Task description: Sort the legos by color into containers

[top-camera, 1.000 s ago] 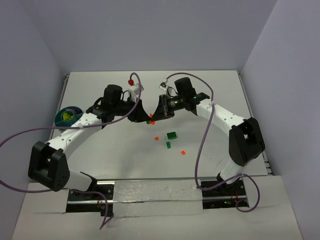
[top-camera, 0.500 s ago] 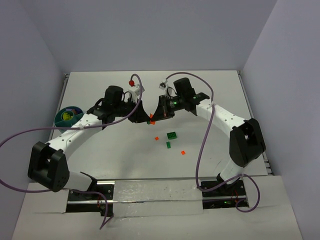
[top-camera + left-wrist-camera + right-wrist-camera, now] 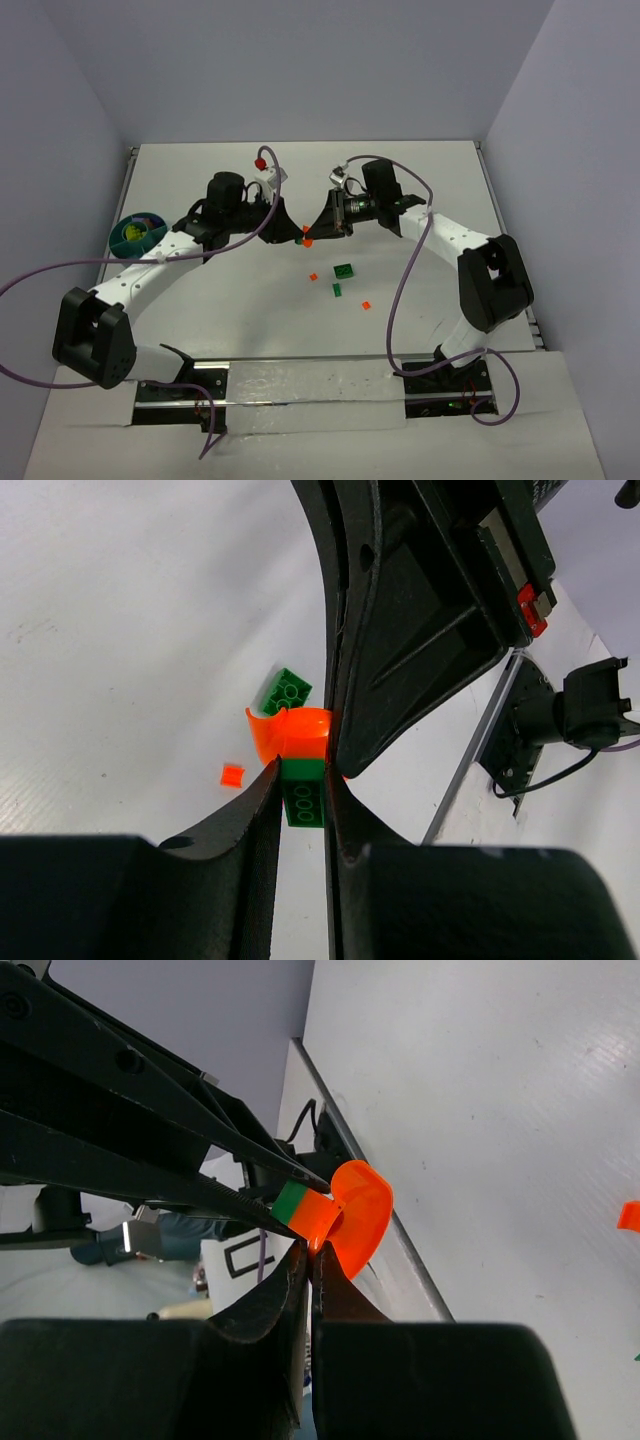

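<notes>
Legos joined as a pair are held between the two grippers near the centre of the top view, over the white table (image 3: 250, 310). At lower centre of the left wrist view, a dark green brick (image 3: 303, 798), rectangular with round studs on its visible face, is clamped between the narrowly parted fingers of the left gripper (image 3: 302, 780). An orange round piece (image 3: 288, 736), glossy and thin-walled with a curved rim, is seated against the upper end of that brick. In the right wrist view the orange piece is shown just right of centre as a rounded shell. It is pinched at its lower edge by the right gripper (image 3: 310, 1252), whose fingers are pressed almost together.

Below and to the right of the pair in the top view, four loose pieces are seen on the table: a larger dark green brick (image 3: 344, 270), a small green bit (image 3: 337, 290), a small orange bit (image 3: 312, 277) and a second orange bit (image 3: 366, 304).

At the left of that frame a teal bowl (image 3: 137, 232) with inner dividers is seen, well apart from the pair.
</notes>
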You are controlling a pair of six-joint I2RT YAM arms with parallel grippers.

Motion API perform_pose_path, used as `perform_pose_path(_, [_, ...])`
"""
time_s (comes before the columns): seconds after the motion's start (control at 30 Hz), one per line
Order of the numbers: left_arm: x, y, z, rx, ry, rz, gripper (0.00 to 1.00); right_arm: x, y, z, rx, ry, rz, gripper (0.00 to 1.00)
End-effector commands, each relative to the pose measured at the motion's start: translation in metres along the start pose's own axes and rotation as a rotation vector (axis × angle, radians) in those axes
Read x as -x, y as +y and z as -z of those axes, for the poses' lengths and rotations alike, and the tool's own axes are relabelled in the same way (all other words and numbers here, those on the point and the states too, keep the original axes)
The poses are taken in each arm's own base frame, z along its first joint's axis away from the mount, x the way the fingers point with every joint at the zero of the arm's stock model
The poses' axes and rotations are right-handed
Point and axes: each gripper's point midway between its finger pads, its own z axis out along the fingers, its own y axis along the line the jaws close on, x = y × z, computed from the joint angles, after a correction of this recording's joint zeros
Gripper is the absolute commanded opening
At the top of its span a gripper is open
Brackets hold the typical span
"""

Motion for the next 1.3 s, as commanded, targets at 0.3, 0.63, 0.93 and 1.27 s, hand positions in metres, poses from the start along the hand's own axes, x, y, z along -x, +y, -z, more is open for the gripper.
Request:
perform_pose_path(0.3, [-0.009,0.013,0.017,0.058,0.036,0.04,0.0,0.046,-0.031,0.041,-0.274,-0.223,0.133,0.0])
perform_pose_path(0.63, [-0.007,0.011,0.022,0.001,0.024,0.043,0.02,0.048,-0.033,0.041,-0.277,-0.216,0.13,0.0])
perform_pose_path(0.93, [-0.004,-0.002,0.007,-0.046,0.045,0.027,0.57,0.028,0.012,0.02,-0.03,-0.098,0.134,0.0])
perform_pose_path(1.27, [0.007,-0.013,0.001,-0.073,0.031,-0.012,0.58,0.014,0.028,0.006,0.04,-0.03,0.134,0.0])
